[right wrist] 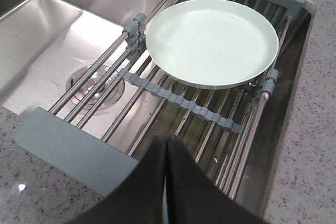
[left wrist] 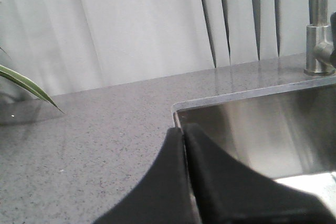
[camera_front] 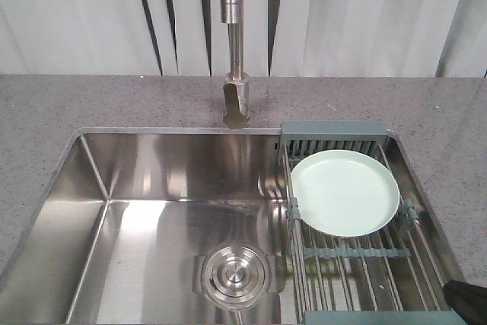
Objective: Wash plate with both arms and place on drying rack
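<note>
One plate [camera_front: 345, 192], pale mint, lying face up on the drying rack [camera_front: 332, 138] across the right side of the sink [camera_front: 152, 188], propped slightly on the rack's slotted crossbar, near the far end piece. Both grippers empty: left gripper [left wrist: 184, 135] with fingers pressed together, hovering over the countertop [left wrist: 89, 129] by the sink's left corner; right gripper [right wrist: 166, 145] likewise closed tight, poised above the rack's near end, well short of the plate. Faucet [camera_front: 234, 36] standing behind, no water seen running. Probably rigid and fairly light, smooth and glossy, so likely slippery once wet; breakable if ceramic, cannot tell. Best taken by the low raised rim, at the near edge overhanging the bars, jaws pinching top and underside.
</note>
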You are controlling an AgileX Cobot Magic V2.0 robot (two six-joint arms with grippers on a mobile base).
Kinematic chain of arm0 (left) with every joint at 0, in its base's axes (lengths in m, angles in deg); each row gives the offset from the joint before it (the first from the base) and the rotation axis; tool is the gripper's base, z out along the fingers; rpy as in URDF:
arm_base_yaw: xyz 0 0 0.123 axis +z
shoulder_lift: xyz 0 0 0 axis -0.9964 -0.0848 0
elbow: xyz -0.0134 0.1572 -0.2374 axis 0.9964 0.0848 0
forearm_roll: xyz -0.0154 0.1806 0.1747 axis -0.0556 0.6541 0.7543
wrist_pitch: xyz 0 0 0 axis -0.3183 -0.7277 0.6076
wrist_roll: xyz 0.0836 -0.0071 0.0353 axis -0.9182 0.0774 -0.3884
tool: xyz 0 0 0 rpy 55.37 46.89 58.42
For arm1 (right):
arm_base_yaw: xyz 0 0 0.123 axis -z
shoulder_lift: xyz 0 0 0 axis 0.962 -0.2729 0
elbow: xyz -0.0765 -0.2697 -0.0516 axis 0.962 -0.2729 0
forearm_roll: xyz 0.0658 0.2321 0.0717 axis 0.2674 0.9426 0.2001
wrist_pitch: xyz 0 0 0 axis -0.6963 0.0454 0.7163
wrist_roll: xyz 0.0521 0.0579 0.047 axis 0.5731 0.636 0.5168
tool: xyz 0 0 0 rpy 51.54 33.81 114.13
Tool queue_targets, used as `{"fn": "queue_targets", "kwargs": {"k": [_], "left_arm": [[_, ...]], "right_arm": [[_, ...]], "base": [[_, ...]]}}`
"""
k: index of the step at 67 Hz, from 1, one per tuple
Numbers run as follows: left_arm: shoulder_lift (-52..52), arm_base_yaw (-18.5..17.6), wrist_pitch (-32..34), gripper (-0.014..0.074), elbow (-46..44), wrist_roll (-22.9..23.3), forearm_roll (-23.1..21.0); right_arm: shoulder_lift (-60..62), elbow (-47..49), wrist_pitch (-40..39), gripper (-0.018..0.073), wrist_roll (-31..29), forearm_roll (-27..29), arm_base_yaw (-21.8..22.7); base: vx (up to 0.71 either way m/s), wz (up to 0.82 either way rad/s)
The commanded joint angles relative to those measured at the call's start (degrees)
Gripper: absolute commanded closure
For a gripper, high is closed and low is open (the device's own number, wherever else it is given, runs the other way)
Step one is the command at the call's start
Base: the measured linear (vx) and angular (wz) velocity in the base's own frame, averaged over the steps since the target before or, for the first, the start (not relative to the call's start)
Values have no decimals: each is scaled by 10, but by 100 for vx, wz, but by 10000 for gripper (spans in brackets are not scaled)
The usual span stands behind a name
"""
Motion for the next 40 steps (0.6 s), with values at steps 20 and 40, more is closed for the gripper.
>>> {"fn": "queue_targets", "kwargs": {"k": [20,40], "left_arm": [[11,43,50,603,-12,21,-1],[11,43,50,603,-12,21,-1]], "right_arm": [[-3,16,-32,564,-4,1,2],[-3,16,-33,564,-4,1,2]], "base": [[0,0],[0,0]]}}
